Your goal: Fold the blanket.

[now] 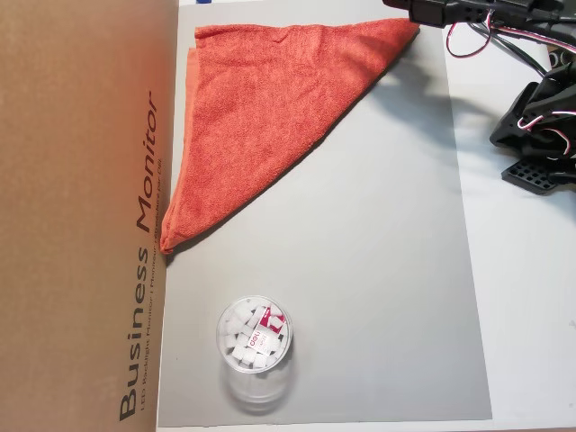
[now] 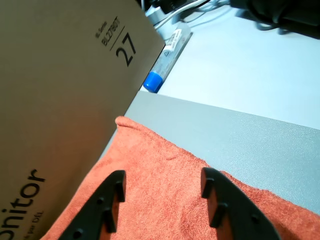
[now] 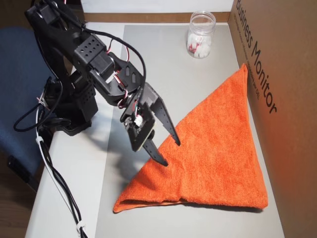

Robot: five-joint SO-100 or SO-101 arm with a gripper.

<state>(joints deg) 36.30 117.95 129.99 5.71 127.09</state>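
The brown carton (image 3: 282, 99) stands beyond my pincer (image 3: 170, 152), on the far side of the worktop (image 3: 148, 59). The blanket (image 3: 213, 158) lies directly under my pincer, already folded into 1 triangle, with a short side against the carton. My pincer is released: in the wrist view its 2 fingers stand apart above the cloth and hold nothing. The jar (image 3: 200, 35) is well apart, near the carton. I think a second fold can fail if I pinch only the top layer, because then the triangle opens again.
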